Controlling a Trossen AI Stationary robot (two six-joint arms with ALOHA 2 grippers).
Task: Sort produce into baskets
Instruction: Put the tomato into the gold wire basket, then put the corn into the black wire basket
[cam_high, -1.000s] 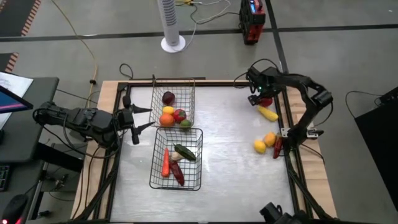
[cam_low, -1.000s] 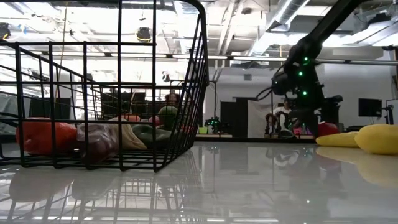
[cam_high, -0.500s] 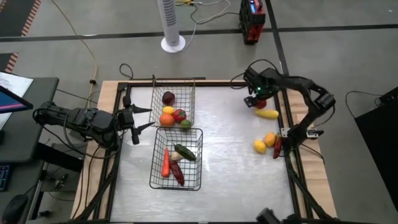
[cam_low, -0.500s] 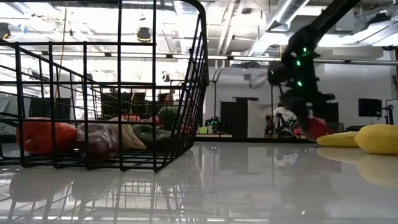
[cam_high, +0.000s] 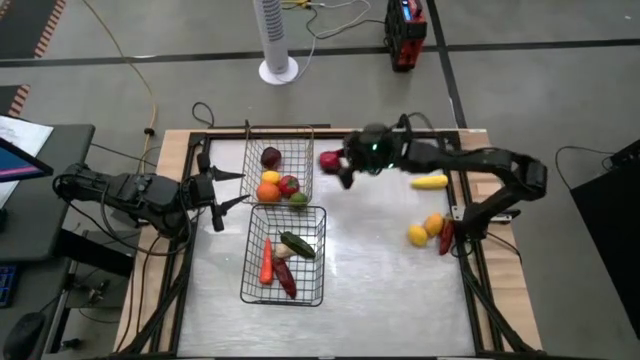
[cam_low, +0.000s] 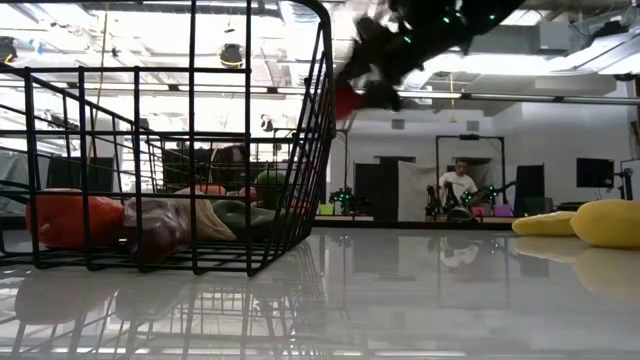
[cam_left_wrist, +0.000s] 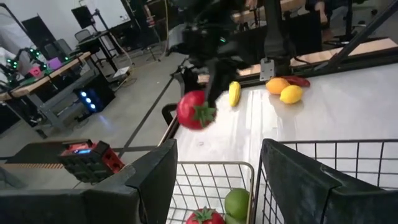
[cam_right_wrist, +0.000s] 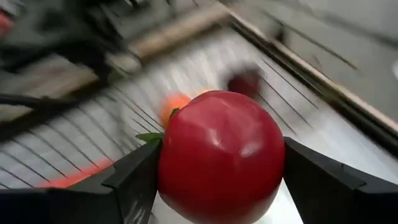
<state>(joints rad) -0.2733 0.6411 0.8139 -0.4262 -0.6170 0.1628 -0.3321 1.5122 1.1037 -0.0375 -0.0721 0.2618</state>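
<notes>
The right gripper (cam_high: 338, 167) is closed on a red tomato (cam_high: 329, 160), a round glossy piece with a small green leaf crown, pressed between the two dark fingers (cam_right_wrist: 134, 180). In the high view it hangs a little above the middle of the frame, just to the right of the upper basket (cam_high: 279, 137), and it is raised off the table (the low view shows it high, near the top of the frame). The tomato (cam_left_wrist: 194, 110) is apart from the basket wall and does not touch it.

The upper basket is a rectangular one of thin grey wire with open grid walls. Inside lie a dark red round piece (cam_high: 271, 157), a yellow one (cam_high: 270, 178), an orange (cam_high: 267, 192), another red tomato (cam_high: 289, 184) and a green round fruit (cam_high: 299, 199). The lower basket (cam_high: 322, 258), just below it in the frame, holds a long green piece (cam_high: 297, 245), a long orange carrot (cam_high: 266, 265) and a long dark red piece (cam_high: 286, 279).

On the smooth, reflecting metal table (cam_high: 370, 270), at the right side of the frame, there are more pieces: a long yellow one (cam_high: 429, 182), and lower a lemon (cam_high: 417, 236), a small orange piece (cam_high: 433, 224) and a long dark red pepper (cam_high: 446, 236) close together near the table's edge. Nothing lies between the tomato and the upper basket.

The left gripper (cam_high: 232, 189) waits at the left edge of the table, just beside both baskets, its fingers spread apart and holding nothing.
</notes>
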